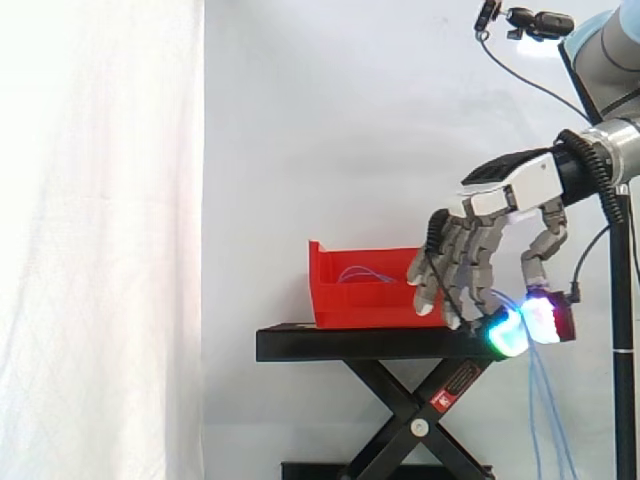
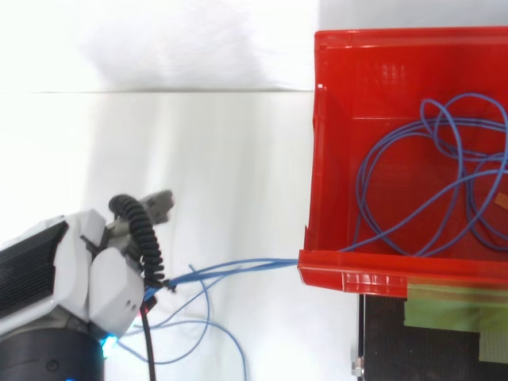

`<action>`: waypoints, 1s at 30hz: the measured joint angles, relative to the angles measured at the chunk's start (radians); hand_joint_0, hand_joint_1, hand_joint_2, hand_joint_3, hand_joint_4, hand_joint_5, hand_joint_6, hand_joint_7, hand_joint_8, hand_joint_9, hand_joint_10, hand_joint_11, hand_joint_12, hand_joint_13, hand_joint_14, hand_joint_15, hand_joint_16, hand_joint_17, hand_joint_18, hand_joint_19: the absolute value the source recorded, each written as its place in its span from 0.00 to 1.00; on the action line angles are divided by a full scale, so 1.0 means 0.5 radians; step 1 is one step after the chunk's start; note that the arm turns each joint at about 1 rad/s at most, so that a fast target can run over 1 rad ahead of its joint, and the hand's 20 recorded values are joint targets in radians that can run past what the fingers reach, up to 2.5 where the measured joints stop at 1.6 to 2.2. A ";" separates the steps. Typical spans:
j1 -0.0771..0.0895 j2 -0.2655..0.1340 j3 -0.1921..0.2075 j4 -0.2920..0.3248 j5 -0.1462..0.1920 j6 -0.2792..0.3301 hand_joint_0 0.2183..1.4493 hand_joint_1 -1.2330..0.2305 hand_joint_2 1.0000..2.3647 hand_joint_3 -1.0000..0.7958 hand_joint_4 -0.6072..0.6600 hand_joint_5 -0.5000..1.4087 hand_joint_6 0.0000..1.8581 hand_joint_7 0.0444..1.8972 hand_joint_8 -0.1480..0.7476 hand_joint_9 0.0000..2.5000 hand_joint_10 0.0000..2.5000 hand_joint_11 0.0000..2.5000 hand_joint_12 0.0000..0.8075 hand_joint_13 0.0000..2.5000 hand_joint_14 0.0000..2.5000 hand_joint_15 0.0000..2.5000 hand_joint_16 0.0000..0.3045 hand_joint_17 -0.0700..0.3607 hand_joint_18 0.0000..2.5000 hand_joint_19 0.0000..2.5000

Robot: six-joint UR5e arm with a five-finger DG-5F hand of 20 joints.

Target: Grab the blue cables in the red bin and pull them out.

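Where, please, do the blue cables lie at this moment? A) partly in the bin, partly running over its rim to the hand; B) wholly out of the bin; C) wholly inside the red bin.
A: loops of the blue cables lie in the red bin while strands cross its rim to the hand.

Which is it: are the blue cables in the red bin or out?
Partly out. Loops of the blue cables lie inside the red bin, while strands cross its rim, gripped by the hand.
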 measured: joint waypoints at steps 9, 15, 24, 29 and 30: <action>0.052 0.019 0.000 -0.193 -0.007 0.434 0.57 0.33 0.00 0.00 0.54 0.74 0.43 0.36 0.43 0.36 0.01 0.17 0.37 0.26 0.00 0.11 0.13 0.36 0.19 0.11; 0.086 0.045 0.000 -0.201 0.003 0.753 0.57 0.33 0.00 0.00 0.53 0.75 0.43 0.36 0.43 0.36 0.01 0.18 0.37 0.26 0.00 0.11 0.13 0.36 0.19 0.11; 0.127 0.056 0.000 -0.190 0.130 1.229 0.57 0.33 0.00 0.00 0.53 0.75 0.42 0.36 0.43 0.36 0.01 0.17 0.37 0.27 0.00 0.11 0.13 0.36 0.20 0.11; 0.151 0.056 0.000 -0.184 0.327 1.502 0.57 0.33 0.00 0.00 0.54 0.75 0.42 0.37 0.43 0.36 0.01 0.17 0.37 0.27 0.00 0.11 0.13 0.36 0.20 0.11; 0.155 0.056 0.000 -0.182 0.359 1.551 0.57 0.33 0.00 0.00 0.53 0.75 0.42 0.36 0.43 0.36 0.01 0.18 0.37 0.27 0.00 0.11 0.13 0.36 0.20 0.11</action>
